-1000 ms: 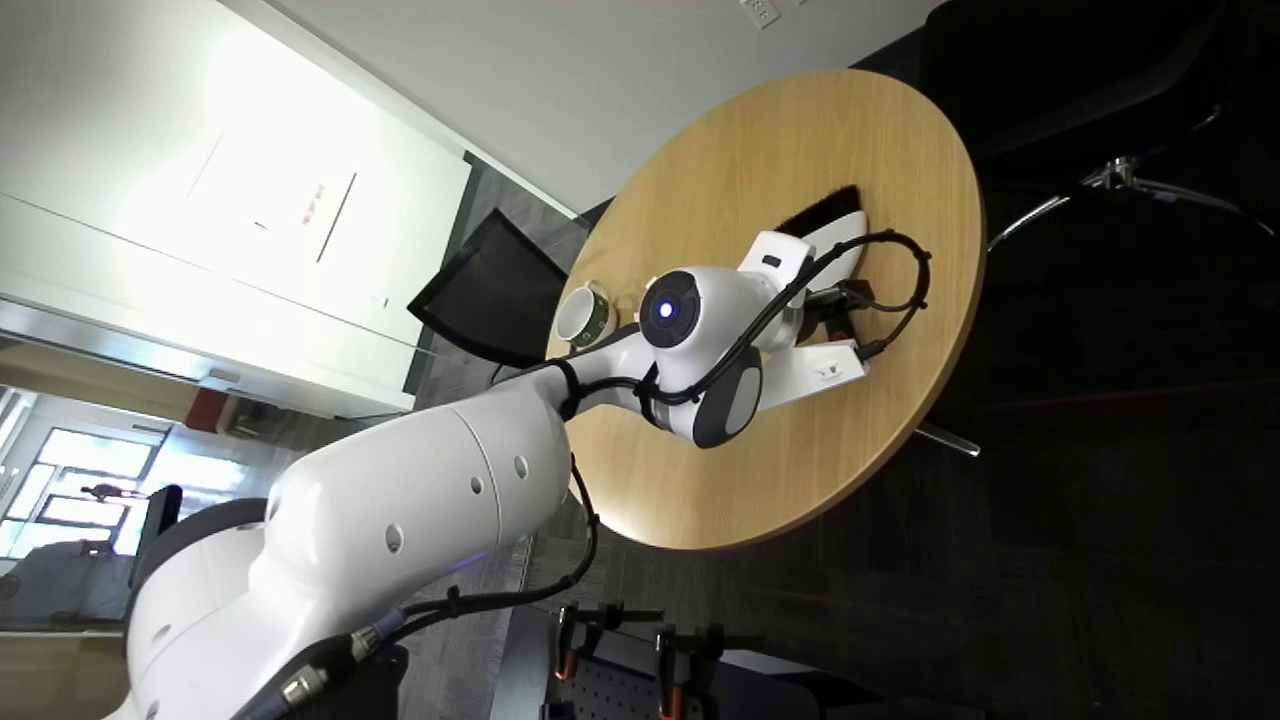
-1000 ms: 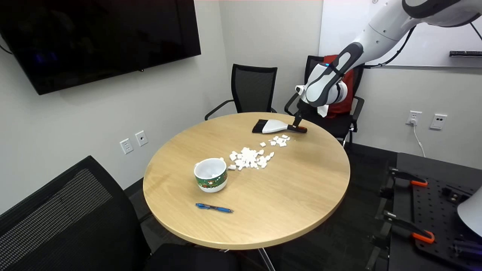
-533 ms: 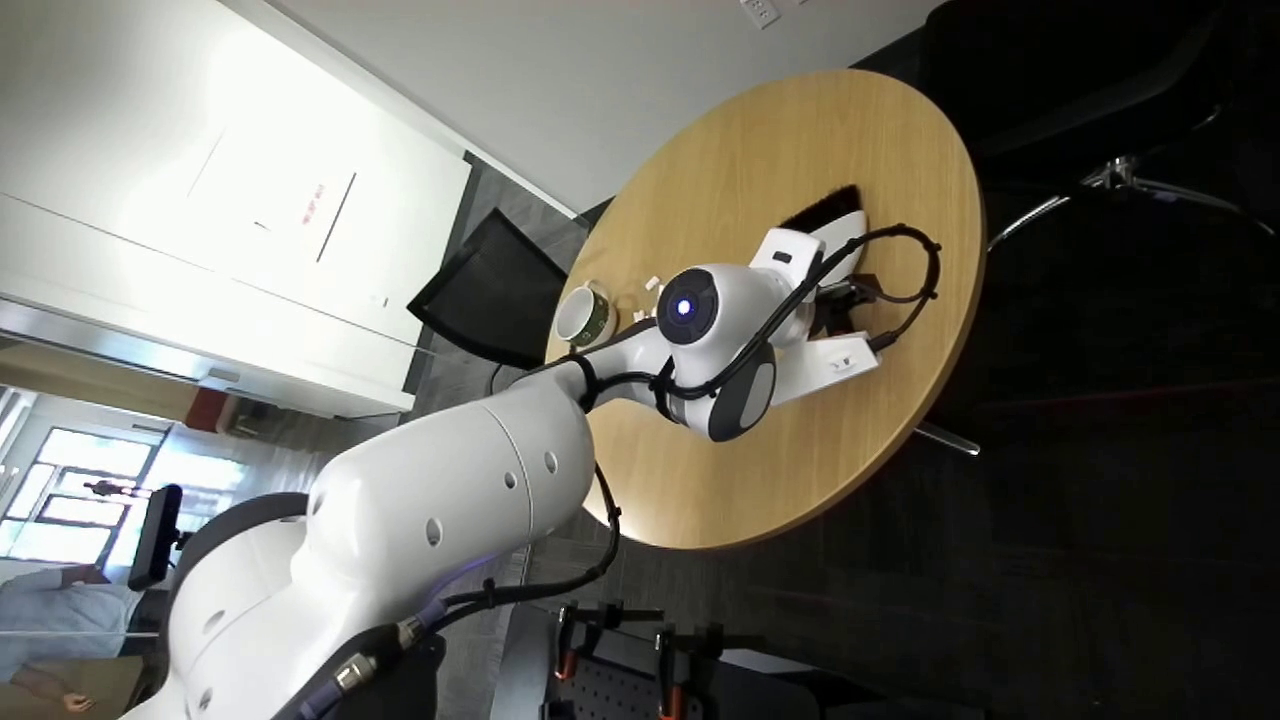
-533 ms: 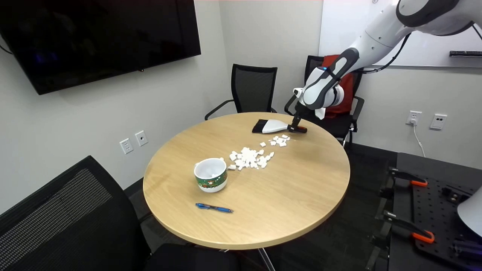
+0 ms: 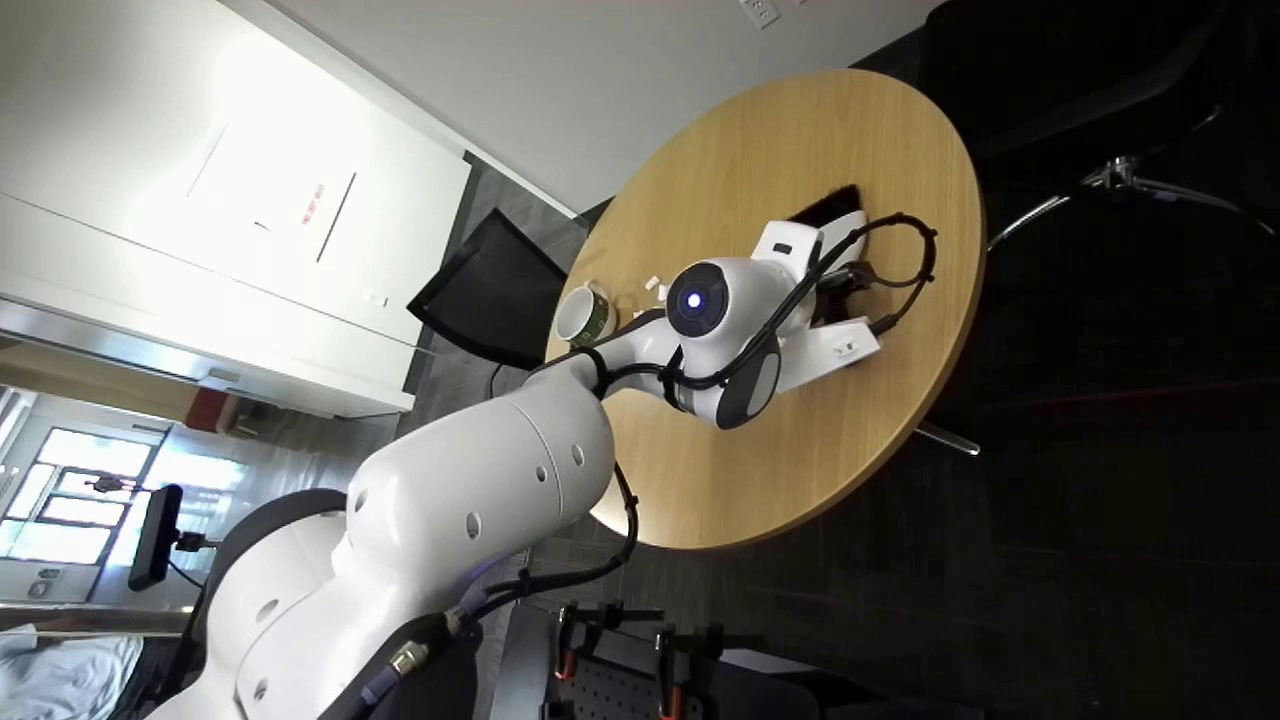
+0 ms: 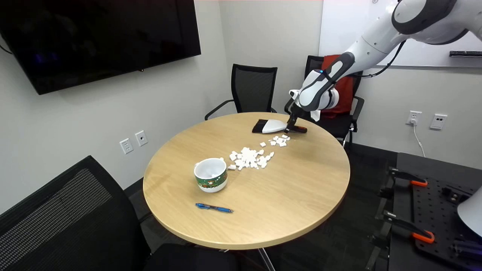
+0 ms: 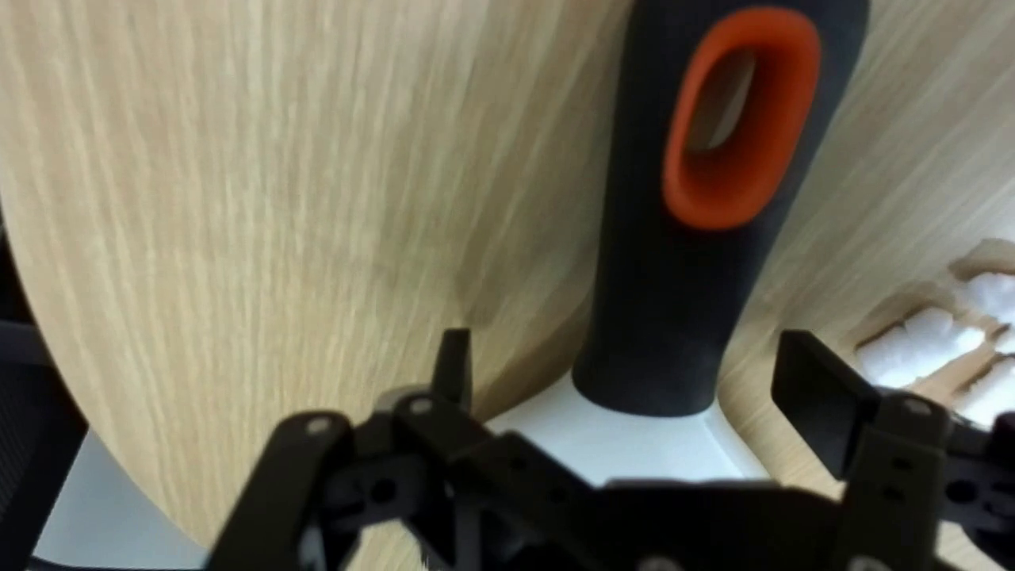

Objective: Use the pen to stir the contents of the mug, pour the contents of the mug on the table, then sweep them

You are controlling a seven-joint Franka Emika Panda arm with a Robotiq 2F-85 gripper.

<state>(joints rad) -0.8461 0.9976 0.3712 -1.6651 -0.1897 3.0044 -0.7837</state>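
Note:
My gripper (image 7: 626, 357) is open around the brush where its black handle (image 7: 666, 301) meets the white head; gaps show on both sides. In an exterior view the fingers reach down at the brush (image 6: 274, 126), which lies flat on the round wooden table (image 6: 286, 203). Contents of the mug, white bits (image 6: 248, 160), are heaped mid-table, with a smaller cluster (image 6: 279, 140) near the brush; some bits (image 7: 920, 345) show in the wrist view. The mug (image 6: 211, 180), white with a green band, stands upright with a little white inside. A blue pen (image 6: 214, 207) lies in front of it.
Chairs surround the table, including a mesh-backed one (image 6: 253, 88) and one draped with red cloth (image 6: 340, 92). A dark bench (image 6: 433, 165) with orange-tipped clamps (image 6: 423, 236) stands beside it. The wall screen (image 6: 101, 37) hangs above.
My gripper has travelled along the brush from its handle towards the white head, the arm shifting with it. Brush, mug, pen and white bits have stayed put.

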